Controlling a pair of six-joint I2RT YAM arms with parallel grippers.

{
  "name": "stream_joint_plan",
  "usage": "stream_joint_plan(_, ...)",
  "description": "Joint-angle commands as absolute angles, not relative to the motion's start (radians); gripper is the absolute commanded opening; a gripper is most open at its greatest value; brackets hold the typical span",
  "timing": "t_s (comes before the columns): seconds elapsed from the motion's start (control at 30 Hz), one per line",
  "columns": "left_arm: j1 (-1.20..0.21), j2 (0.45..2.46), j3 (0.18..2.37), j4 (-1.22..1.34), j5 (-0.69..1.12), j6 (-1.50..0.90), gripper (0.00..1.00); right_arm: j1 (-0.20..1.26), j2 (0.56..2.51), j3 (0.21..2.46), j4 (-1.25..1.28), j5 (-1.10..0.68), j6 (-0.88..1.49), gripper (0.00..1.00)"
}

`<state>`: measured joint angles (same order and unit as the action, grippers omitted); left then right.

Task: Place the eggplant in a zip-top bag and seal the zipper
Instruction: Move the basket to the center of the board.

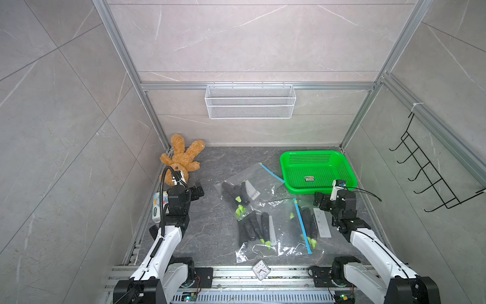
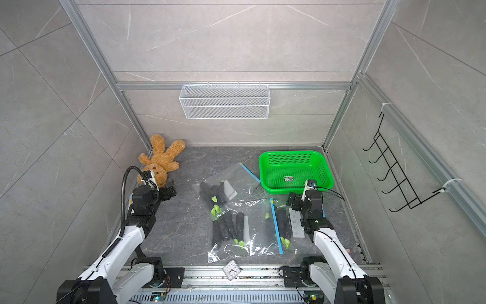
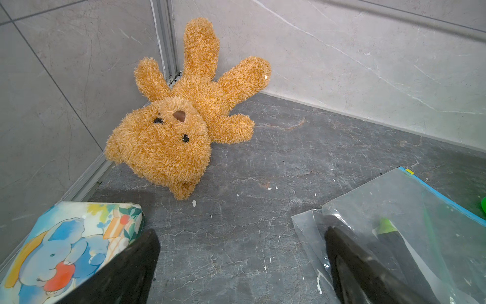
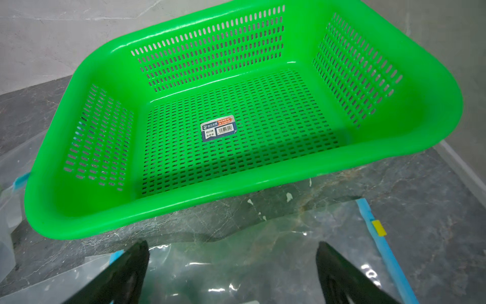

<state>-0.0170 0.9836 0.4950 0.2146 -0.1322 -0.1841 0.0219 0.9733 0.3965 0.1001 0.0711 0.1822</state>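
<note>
Eggplants — all inside clear bags mid-table. Left gripper, right gripper: jaws spread, empty. Sealing likely next — pinch blue zipper at one end, slide full length, bag pinned flat.

Both arms have white links and black joints. A ribbed black hose runs along the left arm, a thin black wire off the right arm. The left gripper and right gripper have black tapered jaws. Black base plates flank the alarm clock.
</note>
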Motion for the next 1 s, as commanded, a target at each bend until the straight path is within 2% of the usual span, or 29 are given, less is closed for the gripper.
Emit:
stream_joint_plan(0.0,-0.012,0.989,0.488,0.278,-0.151,-0.147,1.0,0.018,1.006,0.324,0.243,0.106,0.091,1.0)
stream_joint_plan(0.97,0.001,1.182,0.449,0.472,-0.129,-0.073,1.0,0.019,1.424,0.426,0.685,0.014,0.05,1.0)
